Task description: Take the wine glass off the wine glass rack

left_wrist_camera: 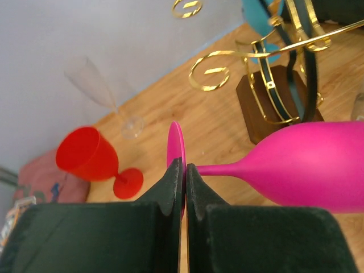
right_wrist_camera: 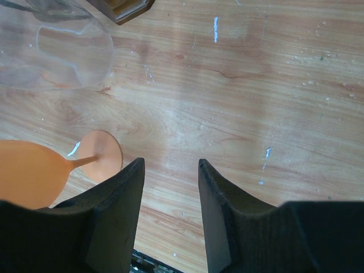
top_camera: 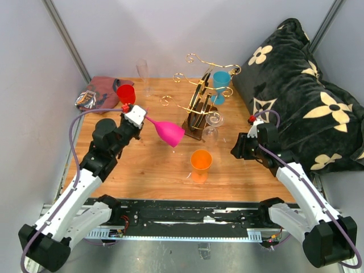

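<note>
The wine glass rack [top_camera: 199,108] stands at the table's middle, dark wooden base with gold wire arms; it also shows in the left wrist view [left_wrist_camera: 273,108]. My left gripper [top_camera: 142,116] is shut on the foot of a pink wine glass [top_camera: 169,132], held tilted in the air left of the rack, bowl toward it. In the left wrist view the gripper [left_wrist_camera: 185,165] pinches the pink foot disc [left_wrist_camera: 176,142]. A blue glass [top_camera: 220,79] and a clear glass [top_camera: 212,128] are at the rack. My right gripper [top_camera: 236,151] is open and empty, low over the wood [right_wrist_camera: 170,165].
An orange glass [top_camera: 201,160] stands in front of the rack, left of my right gripper. A red glass [top_camera: 126,94], a clear flute [top_camera: 142,71] and a cloth [top_camera: 99,91] are at the back left. A black flowered pillow [top_camera: 301,85] fills the right side.
</note>
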